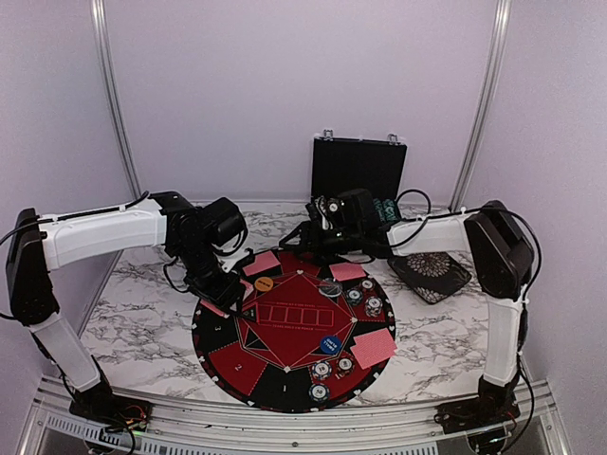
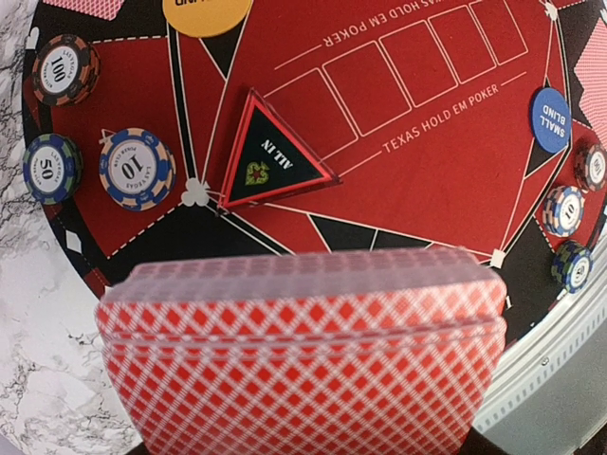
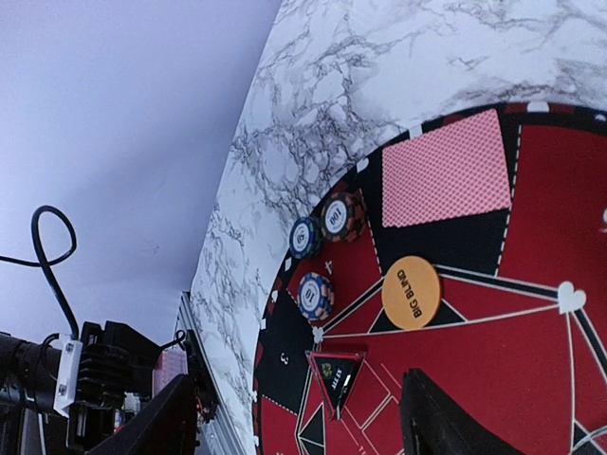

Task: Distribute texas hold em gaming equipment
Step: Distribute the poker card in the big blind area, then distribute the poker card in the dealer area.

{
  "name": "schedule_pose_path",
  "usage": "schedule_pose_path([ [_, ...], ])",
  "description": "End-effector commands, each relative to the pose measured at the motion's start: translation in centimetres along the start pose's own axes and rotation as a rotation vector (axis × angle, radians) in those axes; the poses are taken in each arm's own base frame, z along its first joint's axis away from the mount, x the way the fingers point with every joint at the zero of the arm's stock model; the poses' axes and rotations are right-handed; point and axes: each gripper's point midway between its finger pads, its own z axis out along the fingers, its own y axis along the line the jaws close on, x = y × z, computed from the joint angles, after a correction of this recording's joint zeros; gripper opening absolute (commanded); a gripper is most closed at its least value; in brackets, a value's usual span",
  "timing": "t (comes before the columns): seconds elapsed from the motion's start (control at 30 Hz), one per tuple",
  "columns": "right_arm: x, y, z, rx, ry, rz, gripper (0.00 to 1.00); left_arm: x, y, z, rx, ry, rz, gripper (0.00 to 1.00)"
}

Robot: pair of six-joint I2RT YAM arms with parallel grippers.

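Here, table (image 1: 142, 318): white marble, fills the lower half of the top view.
Mat (image 1: 302, 332): round, red and black, lower centre of the top view.
Case (image 1: 358, 169): black, upright at upper centre, behind the mat.
Dish (image 1: 432, 273): black patterned square, just right of the mat.
Left gripper (image 1: 220, 287): over the mat's left edge, jaws clamped on the deck (image 2: 303, 360).
Right gripper (image 3: 303, 379): over the mat's upper edge, jaws apart, nothing between them.
Deck: red-backed cards, fills the bottom of the left wrist view.
Dealt cards (image 1: 373, 347): face down at the mat's lower right, upper right and upper left.
Buttons: orange disc (image 1: 264, 282) upper left of the mat, clear disc (image 1: 330, 288) above its centre, blue disc (image 1: 330, 344) lower centre.
Chips (image 1: 365, 296): clusters at the mat's right rim and bottom rim; three more upper left in the left wrist view.
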Motion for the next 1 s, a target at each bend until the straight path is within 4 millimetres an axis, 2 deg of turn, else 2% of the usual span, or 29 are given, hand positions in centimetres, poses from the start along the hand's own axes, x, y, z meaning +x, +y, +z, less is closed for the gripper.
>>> schedule_pose_path([
  [0.0,0.9,3.8,-1.2,-0.124,0.020,-0.011,0.72,-1.1,-0.7,-0.4,0.012,-0.023,0.005,0.50],
  [0.27,3.9,5.4,-1.2,-0.180,0.084,-0.005,0.73,-1.7,-1.2,-0.3,0.012,-0.023,0.015,0.50],
  [0.5,5.7,6.8,-0.8,-0.222,0.118,0.005,0.73,-2.2,-1.6,-0.3,0.012,-0.024,0.023,0.50],
  [0.97,7.3,7.7,0.8,-0.271,0.162,0.032,0.67,-2.7,-2.1,-0.3,0.012,-0.026,0.035,0.50],
])
